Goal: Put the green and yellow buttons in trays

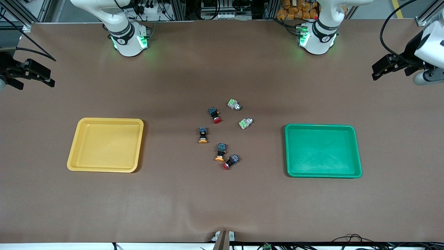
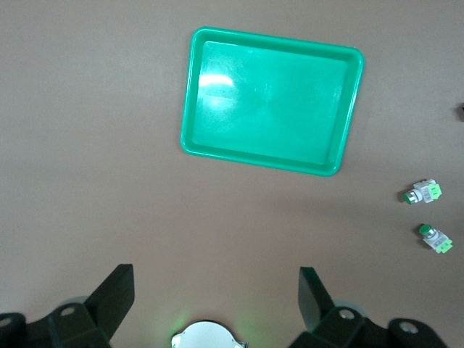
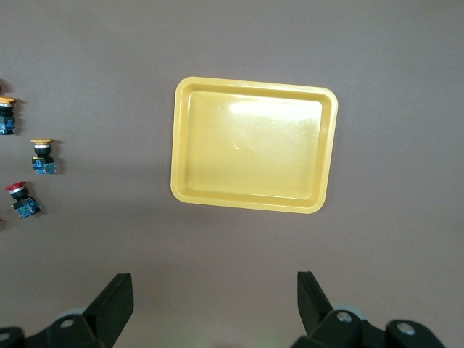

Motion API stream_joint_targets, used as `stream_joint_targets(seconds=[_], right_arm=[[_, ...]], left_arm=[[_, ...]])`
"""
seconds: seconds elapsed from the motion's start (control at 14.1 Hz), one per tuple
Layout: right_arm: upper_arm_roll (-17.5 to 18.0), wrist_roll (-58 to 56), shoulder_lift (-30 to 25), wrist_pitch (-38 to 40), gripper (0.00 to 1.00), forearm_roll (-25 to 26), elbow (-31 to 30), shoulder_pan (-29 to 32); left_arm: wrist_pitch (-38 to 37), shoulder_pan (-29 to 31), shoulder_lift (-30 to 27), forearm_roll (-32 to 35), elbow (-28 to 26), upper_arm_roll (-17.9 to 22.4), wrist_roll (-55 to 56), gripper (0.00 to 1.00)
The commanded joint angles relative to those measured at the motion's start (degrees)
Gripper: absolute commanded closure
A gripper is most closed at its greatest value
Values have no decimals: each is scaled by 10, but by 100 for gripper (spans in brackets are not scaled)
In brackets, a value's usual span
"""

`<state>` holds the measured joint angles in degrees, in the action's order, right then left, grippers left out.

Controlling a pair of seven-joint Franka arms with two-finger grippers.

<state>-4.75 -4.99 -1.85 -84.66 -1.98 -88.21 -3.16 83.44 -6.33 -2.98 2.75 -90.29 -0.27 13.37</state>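
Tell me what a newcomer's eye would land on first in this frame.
Two bright trays stand out on the brown table: a yellow tray toward the right arm's end and a green tray toward the left arm's end, both holding nothing. Between them lies a loose cluster of small push-button switches, with green, yellow and red caps. The left gripper and right gripper wait open, raised at the table's ends.

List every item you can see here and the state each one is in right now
yellow tray: empty
green tray: empty
green buttons: two, loose on table between trays
yellow buttons: two, lying on table
red buttons: two, on table
left gripper: open, high over table
right gripper: open, high over table
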Motion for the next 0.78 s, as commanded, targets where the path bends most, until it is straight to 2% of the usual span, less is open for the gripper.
stream_joint_targets(seconds=[0.0, 0.5, 0.71], right_arm=[[1, 8, -5, 3, 0, -7, -4, 2], [1, 4, -5, 5, 0, -8, -4, 4], [1, 4, -5, 6, 0, -8, -5, 3]], left_arm=[[-13, 4, 26, -3, 21, 13, -11, 0], [-1, -1, 75, -14, 22, 20, 12, 0], [-1, -11, 113, -56, 22, 12, 74, 0]])
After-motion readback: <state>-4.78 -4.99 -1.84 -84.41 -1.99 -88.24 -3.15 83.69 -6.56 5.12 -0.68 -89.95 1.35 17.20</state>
